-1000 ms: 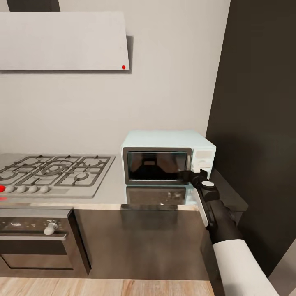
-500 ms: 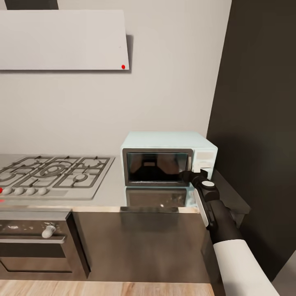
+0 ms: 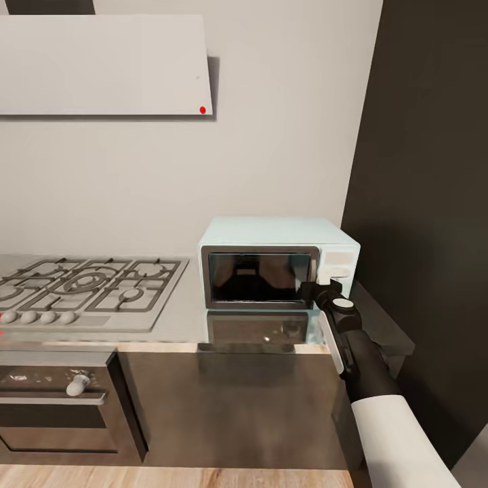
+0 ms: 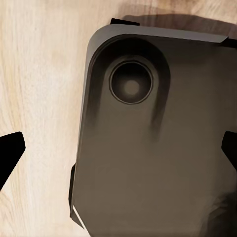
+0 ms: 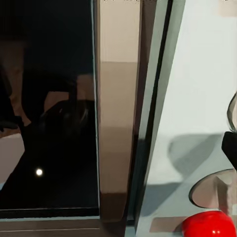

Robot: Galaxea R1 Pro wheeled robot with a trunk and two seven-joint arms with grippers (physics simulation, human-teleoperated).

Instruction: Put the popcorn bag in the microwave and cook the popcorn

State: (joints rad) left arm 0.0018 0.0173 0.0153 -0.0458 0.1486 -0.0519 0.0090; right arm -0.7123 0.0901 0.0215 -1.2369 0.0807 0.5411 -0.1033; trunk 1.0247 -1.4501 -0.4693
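mint-blue microwave [image 3: 274, 261], black glass door closed, on glossy countertop [image 3: 179, 318].

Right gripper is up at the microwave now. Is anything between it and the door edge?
Nothing visible. The right gripper sits right at the closed door's right edge on the microwave, beside the control panel. The countertop in front carries nothing in the way.

Microwave [image 3: 278, 261]: glossy black glass door, matt mint casing. Countertop [image 3: 183, 318]: mirror-glossy steel. Floor [image 4: 39, 89]: pale wood.
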